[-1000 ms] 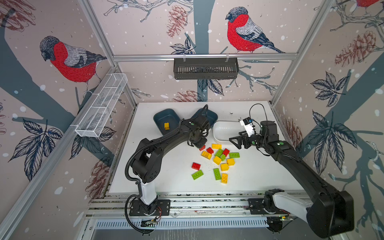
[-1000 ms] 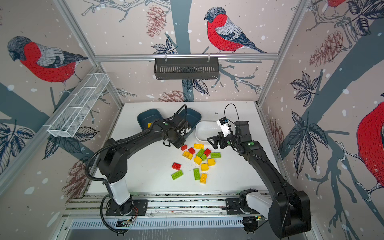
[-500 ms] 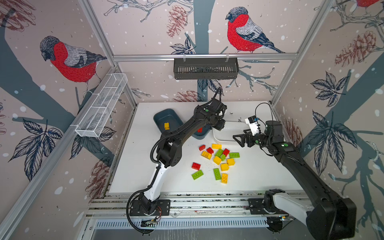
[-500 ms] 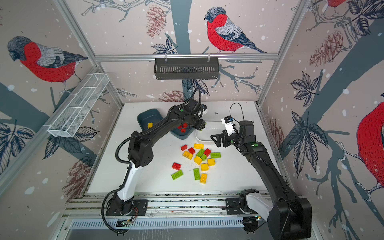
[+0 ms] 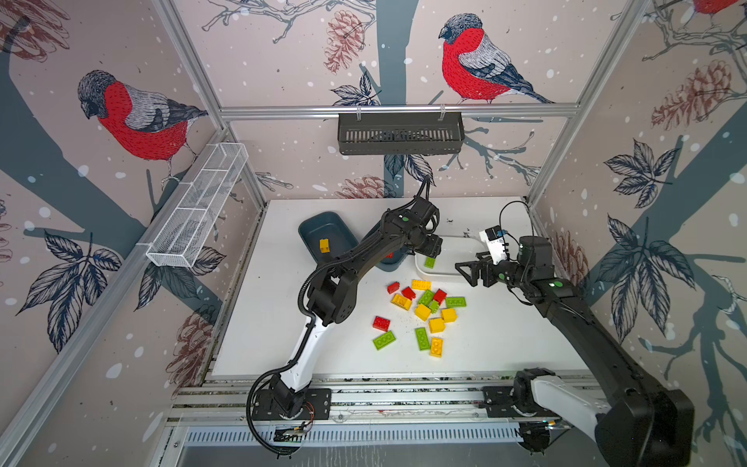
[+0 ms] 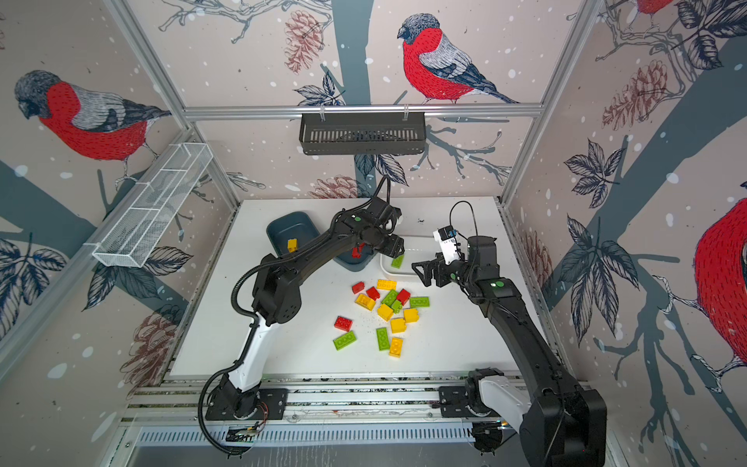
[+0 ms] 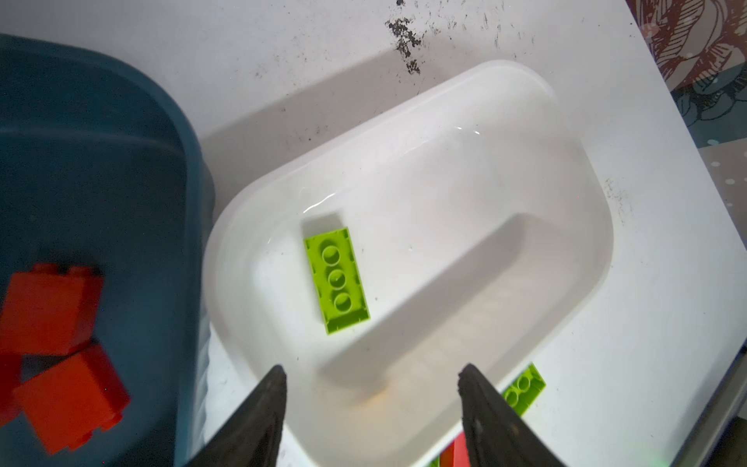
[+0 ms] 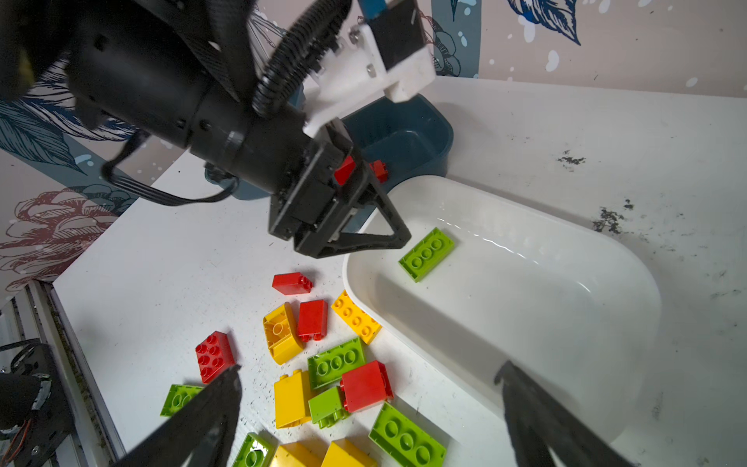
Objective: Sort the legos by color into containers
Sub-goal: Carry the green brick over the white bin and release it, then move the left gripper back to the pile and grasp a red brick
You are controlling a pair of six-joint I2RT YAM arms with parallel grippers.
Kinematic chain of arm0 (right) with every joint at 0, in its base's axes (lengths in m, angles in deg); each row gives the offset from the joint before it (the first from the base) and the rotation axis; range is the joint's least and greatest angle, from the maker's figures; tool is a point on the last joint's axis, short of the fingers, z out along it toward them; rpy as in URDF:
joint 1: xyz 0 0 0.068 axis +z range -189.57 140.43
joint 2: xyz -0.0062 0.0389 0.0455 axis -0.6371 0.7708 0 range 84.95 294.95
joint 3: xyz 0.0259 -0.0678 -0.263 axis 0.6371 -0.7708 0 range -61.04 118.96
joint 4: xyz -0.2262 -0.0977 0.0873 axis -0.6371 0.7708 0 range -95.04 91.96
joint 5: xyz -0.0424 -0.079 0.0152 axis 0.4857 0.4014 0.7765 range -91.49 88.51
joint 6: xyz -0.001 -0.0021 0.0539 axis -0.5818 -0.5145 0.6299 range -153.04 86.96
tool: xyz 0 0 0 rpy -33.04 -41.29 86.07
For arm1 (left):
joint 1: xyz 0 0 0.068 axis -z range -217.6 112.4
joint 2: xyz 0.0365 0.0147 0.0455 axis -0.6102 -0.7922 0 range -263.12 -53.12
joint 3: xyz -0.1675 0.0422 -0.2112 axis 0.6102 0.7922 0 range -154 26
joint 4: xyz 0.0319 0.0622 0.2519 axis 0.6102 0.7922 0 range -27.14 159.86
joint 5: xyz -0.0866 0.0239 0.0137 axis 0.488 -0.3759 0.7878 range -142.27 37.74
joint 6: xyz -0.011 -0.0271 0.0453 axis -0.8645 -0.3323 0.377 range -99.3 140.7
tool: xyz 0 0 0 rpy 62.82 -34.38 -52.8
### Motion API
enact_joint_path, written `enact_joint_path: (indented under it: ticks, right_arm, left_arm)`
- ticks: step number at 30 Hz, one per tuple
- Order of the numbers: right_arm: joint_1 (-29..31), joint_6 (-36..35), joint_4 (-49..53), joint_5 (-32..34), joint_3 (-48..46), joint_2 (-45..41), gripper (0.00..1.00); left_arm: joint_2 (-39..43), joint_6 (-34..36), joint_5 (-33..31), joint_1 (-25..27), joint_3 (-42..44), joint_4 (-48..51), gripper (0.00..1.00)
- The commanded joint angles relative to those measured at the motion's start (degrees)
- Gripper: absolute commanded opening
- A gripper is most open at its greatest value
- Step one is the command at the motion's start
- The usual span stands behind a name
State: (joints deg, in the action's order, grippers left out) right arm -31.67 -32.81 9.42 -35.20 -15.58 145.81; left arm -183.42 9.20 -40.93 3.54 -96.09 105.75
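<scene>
My left gripper (image 7: 372,368) is open over the near-left corner of the white container (image 7: 545,226), nothing between its fingers. A lime green lego (image 7: 336,280) lies flat inside that container; in both top views it is just below the left gripper (image 5: 430,251) (image 6: 394,251). Red legos (image 7: 52,307) lie in the dark teal container (image 7: 121,161) beside it. Another teal container (image 5: 323,226) holds a yellow lego (image 5: 324,245). Several red, yellow and green legos (image 5: 424,311) (image 8: 323,364) lie loose on the table. My right gripper (image 8: 370,368) (image 5: 464,274) hangs open over the pile's far edge, beside the white container.
A black slotted basket (image 5: 400,133) hangs on the back wall and a white wire-mesh rack (image 5: 198,206) on the left wall. The left arm (image 5: 355,258) stretches across the middle teal container. Metal rails (image 5: 404,400) run along the table's front edge.
My left gripper swung from beside the pile to the back and over the white container, then opened; the green lego now lies in it. The right gripper drifted slightly right.
</scene>
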Motion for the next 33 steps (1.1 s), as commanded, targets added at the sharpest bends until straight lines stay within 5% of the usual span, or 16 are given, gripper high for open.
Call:
enact_joint_path:
  ticks: [1, 14, 22, 33]
  right_arm:
    - [0.0, 0.5, -1.7, -1.1, -0.1, 0.2, 1.0]
    - [0.6, 0.8, -2.8, -2.2, -1.2, 1.3, 0.99]
    - [0.9, 0.2, -2.0, -2.1, -1.0, 1.2, 0.99]
    - [1.0, 0.2, -1.7, -2.1, -1.5, 0.8, 0.99]
  left_arm:
    - [4.6, 3.9, -4.4, 0.1, 3.9, 3.6, 0.68]
    - [17.4, 10.4, -13.0, 0.3, 30.1, 3.5, 0.61]
    - [15.2, 11.9, -12.7, 0.3, 33.8, -0.8, 0.56]
    - [12.9, 14.0, -13.7, 0.3, 36.3, -3.6, 0.36]
